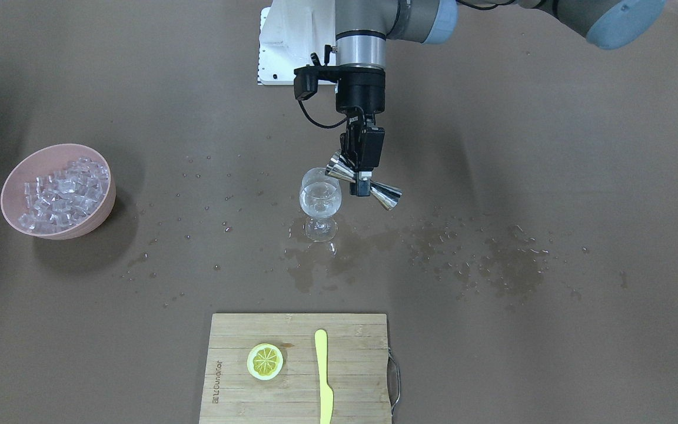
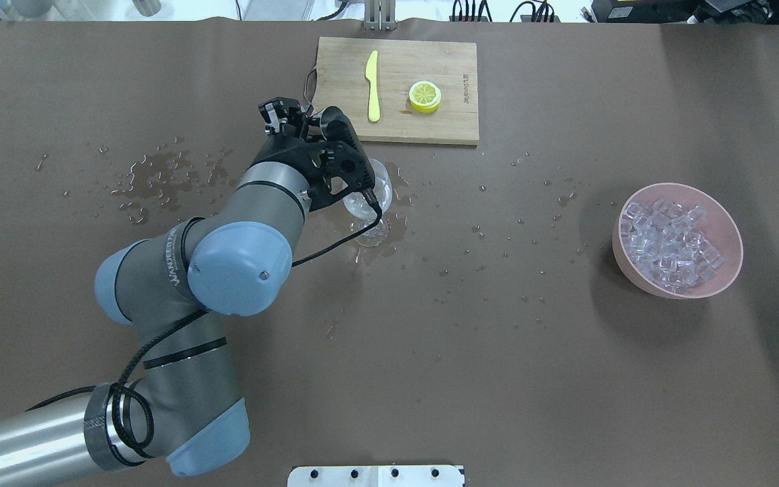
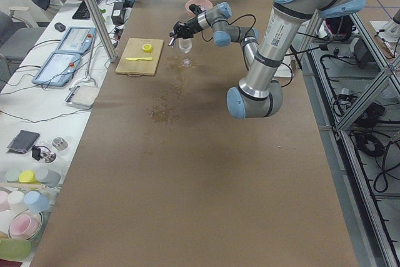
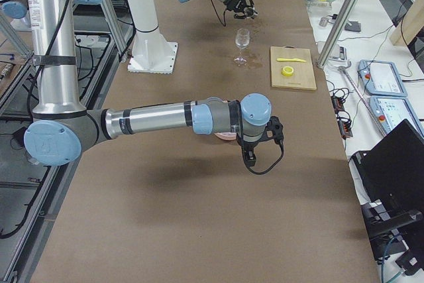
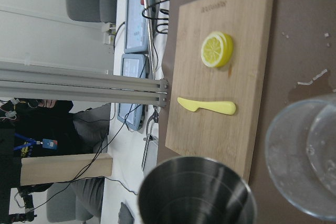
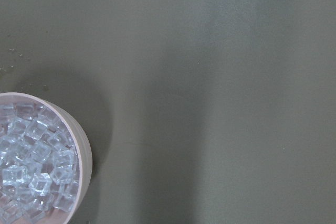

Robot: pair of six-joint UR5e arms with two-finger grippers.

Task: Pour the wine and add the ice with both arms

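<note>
A stemmed glass stands mid-table with clear wine in its bowl. My left gripper is shut on the waist of a steel jigger. It holds the jigger tipped sideways, one cup at the glass rim. The left wrist view shows the jigger's mouth beside the glass. Ice fills a pink bowl far off to the robot's right. My right gripper hangs by that bowl; I cannot tell if it is open or shut. Its wrist camera sees the ice.
A bamboo cutting board at the table's far edge carries a lemon slice and a yellow knife. Wet patches and droplets spread around the glass foot and toward the robot's left. The white stand base sits behind the arm.
</note>
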